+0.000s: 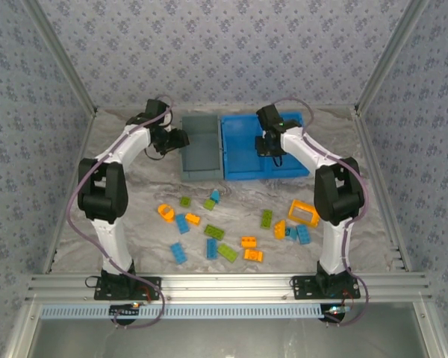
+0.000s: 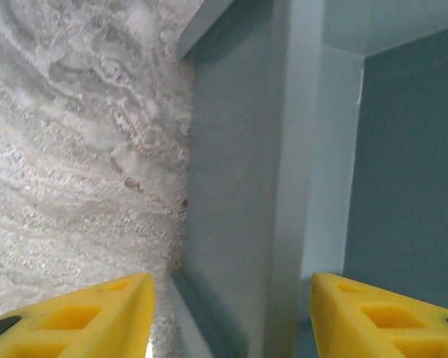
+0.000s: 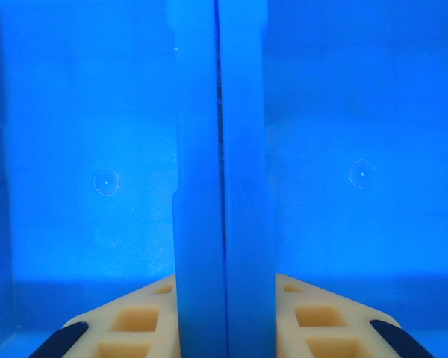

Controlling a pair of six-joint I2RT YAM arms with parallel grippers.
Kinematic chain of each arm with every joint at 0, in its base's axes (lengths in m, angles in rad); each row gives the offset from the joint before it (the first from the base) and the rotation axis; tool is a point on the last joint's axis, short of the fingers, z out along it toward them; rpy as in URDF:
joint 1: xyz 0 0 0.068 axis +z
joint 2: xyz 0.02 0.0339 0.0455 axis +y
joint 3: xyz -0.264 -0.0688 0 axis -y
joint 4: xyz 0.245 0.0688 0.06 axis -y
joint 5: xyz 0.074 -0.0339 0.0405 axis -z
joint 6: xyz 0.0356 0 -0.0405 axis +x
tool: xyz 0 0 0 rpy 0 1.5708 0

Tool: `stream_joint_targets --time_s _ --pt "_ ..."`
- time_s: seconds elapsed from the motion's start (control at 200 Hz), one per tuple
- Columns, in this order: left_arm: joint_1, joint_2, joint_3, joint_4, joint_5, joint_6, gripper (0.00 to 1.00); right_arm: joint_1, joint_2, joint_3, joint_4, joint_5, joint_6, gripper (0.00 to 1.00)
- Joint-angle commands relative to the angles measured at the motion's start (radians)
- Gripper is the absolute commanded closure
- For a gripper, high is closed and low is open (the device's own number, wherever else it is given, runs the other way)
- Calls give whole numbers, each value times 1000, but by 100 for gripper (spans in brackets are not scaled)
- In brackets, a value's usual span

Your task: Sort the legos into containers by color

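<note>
Straddling the left wall of the grey-blue bin (image 1: 201,149) toward the table's (image 1: 246,195) far edge, the left gripper (image 1: 178,139) holds its yellow fingers (image 2: 97,317) wide apart, one outside above the table and one over the bin floor, with nothing gripped. Just to the right, the bright blue bin (image 1: 243,153) touches the grey one, and the right gripper (image 1: 271,149) sits down inside it, its fingers (image 3: 134,321) set against either face of the divider (image 3: 220,186), seemingly clamped on it. The legos (image 1: 213,232) all lie loose across the middle and near part of the table, the orange frame piece (image 1: 304,213) toward the right, and both bins look empty, so sorting proper has not begun; this reads as positioning the containers. Next, each arm must lift clear of the bin walls before swinging back. Open table between bins and bricks gives room.
</note>
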Motion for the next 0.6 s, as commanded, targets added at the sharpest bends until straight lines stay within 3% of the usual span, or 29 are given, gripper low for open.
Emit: stream_joint_targets --time_s 0.0,0.135,0.3,0.47,0.595 --pt "-5 6 70 -18 -5 18 44 21 -43 -6 -33 3 60 75" --pt "-6 -51 58 -54 -143 5 35 24 -50 -5 -35 2 76 68" --pt "-8 -192 -15 -102 -263 -25 33 25 -119 -18 -45 28 70 55" --pt "-44 -369 -136 -122 -280 -23 33 29 -259 -43 -69 48 69 44" --pt "-115 -483 -243 -154 -259 -8 32 60 -411 -104 -85 56 84 42"
